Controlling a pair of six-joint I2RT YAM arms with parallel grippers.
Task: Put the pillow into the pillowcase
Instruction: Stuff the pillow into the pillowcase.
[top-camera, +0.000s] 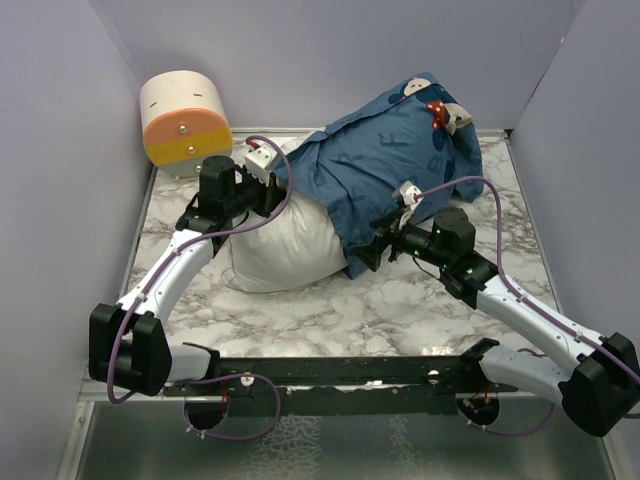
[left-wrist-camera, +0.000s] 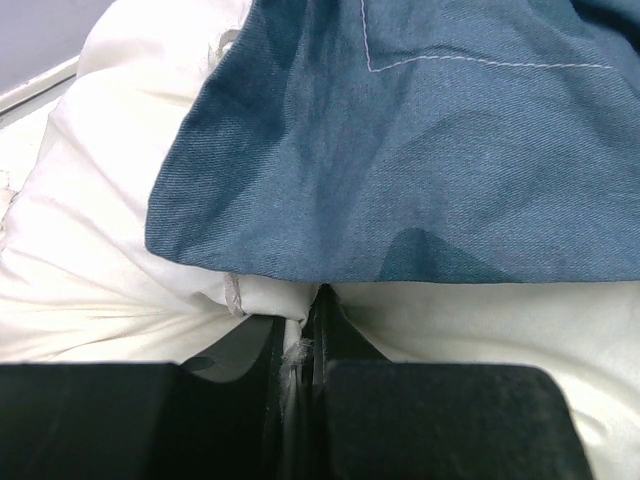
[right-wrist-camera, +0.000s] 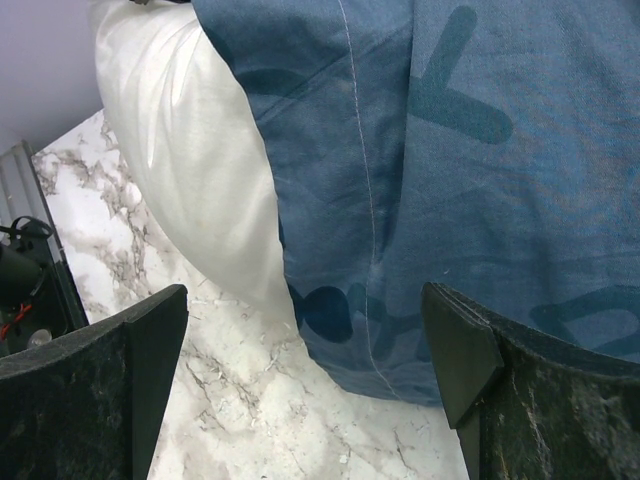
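Note:
The white pillow (top-camera: 278, 250) lies in the middle of the table, its far right part covered by the dark blue pillowcase (top-camera: 395, 150). The pillow's near left end sticks out bare. My left gripper (top-camera: 272, 190) is shut on a pinch of the pillow's white fabric (left-wrist-camera: 292, 345), right at the pillowcase's open edge (left-wrist-camera: 400, 180). My right gripper (top-camera: 368, 250) is open and empty. It hovers well above the marble next to the pillowcase's lower hem (right-wrist-camera: 400, 340), where the pillow (right-wrist-camera: 190, 150) comes out.
A cream and orange cylinder (top-camera: 184, 120) stands at the back left corner. Grey walls close the table on three sides. Bare marble (top-camera: 330, 305) runs along the near side in front of the pillow.

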